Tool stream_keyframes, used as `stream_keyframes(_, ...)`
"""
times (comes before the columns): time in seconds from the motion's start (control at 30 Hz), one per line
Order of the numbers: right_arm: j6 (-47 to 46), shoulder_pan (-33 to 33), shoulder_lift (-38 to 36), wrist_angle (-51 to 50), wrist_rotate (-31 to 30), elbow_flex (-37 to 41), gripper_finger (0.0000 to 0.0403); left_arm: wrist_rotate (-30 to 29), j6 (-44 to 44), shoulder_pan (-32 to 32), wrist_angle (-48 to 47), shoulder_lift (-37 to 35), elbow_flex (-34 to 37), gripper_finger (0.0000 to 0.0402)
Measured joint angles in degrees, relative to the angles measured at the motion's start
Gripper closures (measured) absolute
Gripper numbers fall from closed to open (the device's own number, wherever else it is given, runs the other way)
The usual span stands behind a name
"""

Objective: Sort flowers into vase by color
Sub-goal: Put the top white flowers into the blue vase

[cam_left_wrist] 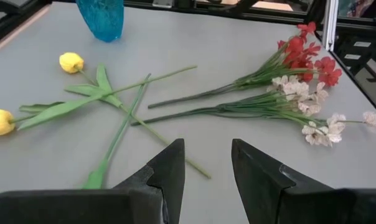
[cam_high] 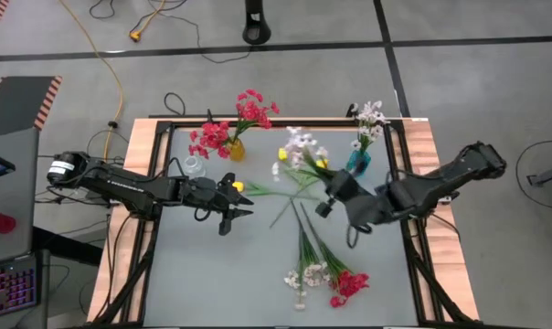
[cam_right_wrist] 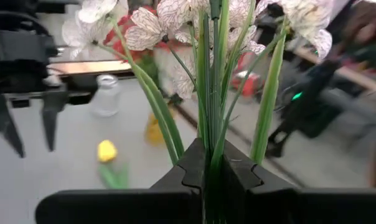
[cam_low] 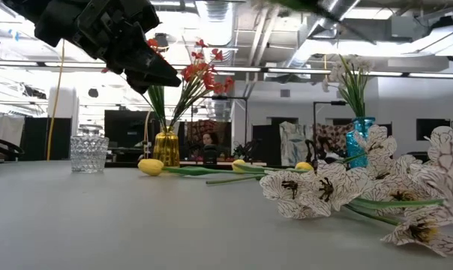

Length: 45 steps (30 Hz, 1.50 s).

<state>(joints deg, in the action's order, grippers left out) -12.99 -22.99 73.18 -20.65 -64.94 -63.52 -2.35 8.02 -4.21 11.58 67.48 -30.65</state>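
The right gripper [cam_right_wrist: 210,171] is clenched on the green stems of a white flower spray [cam_high: 299,146], lifted clear of the worktop [cam_high: 239,274] near its middle, toward the far edge. In the right wrist view the striped white petals and long leaves fill most of the frame and hide much of what lies beyond.

The left gripper [cam_high: 238,210] hovers over the left-centre of the worktop with its fingers [cam_left_wrist: 166,171] parted and nothing between them.

Between the two grippers lie three yellow tulips [cam_left_wrist: 71,62] with crossed stems and leaves. Toward the near edge rest a red flower spray [cam_high: 349,285] and a small white blossom spray [cam_high: 305,277], side by side with stems pointing to the middle.

Along the far edge stand three vases: a yellow vase [cam_high: 236,151] holding red flowers [cam_high: 249,114], a clear glass vase [cam_high: 194,166] near the far left with no flower visible in it, and a blue vase [cam_high: 357,163] holding pale blossoms [cam_high: 369,117].

In the low view the right arm is almost wholly cut off at the top, and the white flowers close to the lens are fairly sharp. Whether the lifted stems touch the tulip leaves below cannot be told.
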Motion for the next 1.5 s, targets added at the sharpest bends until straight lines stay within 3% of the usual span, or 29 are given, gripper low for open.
stream_keyframes(0.17, -0.73, -4.71, -3.73, -1.35, -11.98, 4.2, 0.0349, 0.0, 0.02, 0.0, 0.01, 0.0, 0.0, 0.0283)
stream_keyframes(0.27, -3.09, -4.97, -6.27, 0.18, -13.45, 8.17, 0.0349, -0.02, 0.32, 0.0, -0.01, 0.0, 0.0, 0.0283)
stream_keyframes(0.37, -3.18, -2.94, -8.34, 6.04, -11.0, 11.98, 0.0349, -0.23, 0.37, 0.0, 0.06, 0.0, 0.0, 0.0283)
stream_keyframes(0.47, 5.27, 0.98, -8.91, 19.78, -0.34, 16.47, 0.0349, -1.63, 1.4, 0.0, 0.94, 0.0, 0.0, 0.0283)
stream_keyframes(0.6, 23.74, 9.16, -8.35, 46.75, 32.66, 22.95, 0.0349, -2.14, 1.69, 0.02, 2.81, 0.0, 0.0, 0.0283)
stream_keyframes(0.63, 26.03, 11.07, -8.39, 50.69, 38.49, 23.98, 0.0349, -2.2, 1.69, 0.02, 3.02, 0.0, -0.02, 0.0283)
stream_keyframes(0.7, 26.82, 14.19, -9.84, 51.91, 43.3, 24.82, 0.0349, -2.19, 1.7, 0.02, 2.98, 0.0, -0.02, 0.0283)
stream_keyframes(0.93, 30.91, 17.07, -23.47, 45.89, 43.89, 30.16, 0.0349, -2.89, 2.18, 0.02, 2.96, 0.0, -0.02, 0.0283)
stream_keyframes(1.2, 45.01, 14.78, -39.12, 62.3, 44.12, 45.2, 0.0349, -4.81, 2.31, 0.02, 3.18, 0.0, -0.02, 0.0283)
stream_keyframes(1.33, 50.68, 16.11, -43.22, 69.1, 43.67, 50.78, 0.0349, -4.81, 2.92, 0.02, 3.36, 0.0, -0.02, 0.0283)
stream_keyframes(1.5, 51.79, 19.8, -46.5, 70.4, 41.07, 54.49, 0.0349, -4.81, 3.84, 0.02, 3.38, 0.0, -0.02, 0.0283)
